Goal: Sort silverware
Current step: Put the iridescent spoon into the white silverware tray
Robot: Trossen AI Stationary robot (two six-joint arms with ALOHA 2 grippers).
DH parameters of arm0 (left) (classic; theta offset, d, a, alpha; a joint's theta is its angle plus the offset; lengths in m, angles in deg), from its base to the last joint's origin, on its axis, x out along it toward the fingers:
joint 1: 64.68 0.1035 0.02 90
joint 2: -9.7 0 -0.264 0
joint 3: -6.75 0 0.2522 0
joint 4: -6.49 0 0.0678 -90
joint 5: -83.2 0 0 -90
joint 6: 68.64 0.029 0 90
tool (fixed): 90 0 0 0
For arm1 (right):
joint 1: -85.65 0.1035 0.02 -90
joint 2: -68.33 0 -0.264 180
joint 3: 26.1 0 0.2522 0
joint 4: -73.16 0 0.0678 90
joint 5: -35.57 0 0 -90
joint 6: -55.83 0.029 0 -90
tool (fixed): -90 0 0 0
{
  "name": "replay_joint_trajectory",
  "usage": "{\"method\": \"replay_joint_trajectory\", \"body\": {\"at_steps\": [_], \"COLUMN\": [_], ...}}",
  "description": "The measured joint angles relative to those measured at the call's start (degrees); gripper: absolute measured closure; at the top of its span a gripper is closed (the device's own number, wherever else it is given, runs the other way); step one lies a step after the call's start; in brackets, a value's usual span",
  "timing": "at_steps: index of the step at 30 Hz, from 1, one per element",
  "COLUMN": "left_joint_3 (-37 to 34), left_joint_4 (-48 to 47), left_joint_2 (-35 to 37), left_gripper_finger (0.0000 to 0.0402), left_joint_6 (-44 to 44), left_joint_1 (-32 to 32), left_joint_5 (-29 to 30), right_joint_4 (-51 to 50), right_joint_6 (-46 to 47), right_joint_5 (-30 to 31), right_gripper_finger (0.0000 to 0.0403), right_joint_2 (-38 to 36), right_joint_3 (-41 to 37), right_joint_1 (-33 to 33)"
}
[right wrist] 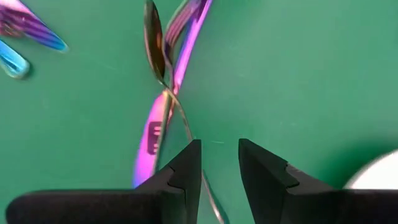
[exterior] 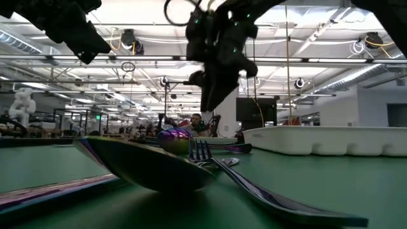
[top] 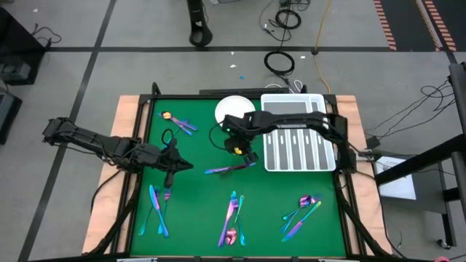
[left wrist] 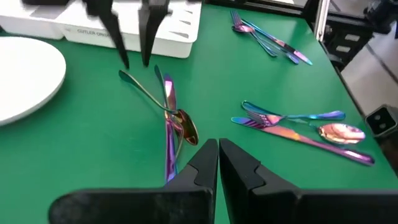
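Iridescent silverware lies in small heaps on the green table. A middle heap (top: 231, 169) of a spoon, a fork and a knife (left wrist: 171, 118) lies crossed, flat on the cloth. My right gripper (right wrist: 219, 146) hovers just above this heap's far end, open and pointing steeply down with nothing between its fingers; the left wrist view shows it too (left wrist: 134, 59). My left gripper (left wrist: 217, 144) is shut and empty, held above the table left of the heap (top: 182, 166). Other heaps lie at the far left (top: 178, 122), near left (top: 159, 207), near middle (top: 233, 218) and near right (top: 302, 211).
A white round plate (top: 234, 109) sits at the far middle of the table. A white slotted tray (top: 295, 138) stands at the far right, under my right arm. Bare green cloth lies between the heaps.
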Motion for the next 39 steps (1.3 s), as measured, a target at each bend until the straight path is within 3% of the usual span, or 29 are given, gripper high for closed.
{"method": "replay_joint_trajectory", "body": {"at_steps": [13,28,31,35,39], "left_joint_3": [0.00,0.00,0.00,0.00,0.00], "left_joint_4": [0.41,0.44,0.58,0.61,0.77], "left_joint_2": [0.00,0.00,0.02,0.02,0.02], "left_gripper_finger": [0.0385,0.0385,0.0385,0.0385,0.0385], "left_joint_6": [4.23,2.68,2.66,2.68,2.66], "left_joint_1": [0.11,0.11,0.11,0.11,0.11], "left_joint_5": [0.30,0.45,0.45,0.45,0.45], "right_joint_4": [-0.53,1.96,2.36,2.11,1.34], "right_joint_6": [-1.14,0.33,1.10,2.14,5.16], "right_joint_5": [-0.15,1.69,1.81,1.73,4.87], "right_gripper_finger": [0.0305,0.0308,0.0327,0.0388,0.0399], "right_joint_2": [5.80,9.72,9.80,9.30,7.36], "right_joint_3": [0.16,0.20,0.22,0.20,0.09], "right_joint_1": [0.37,1.25,1.23,1.26,1.54]}}
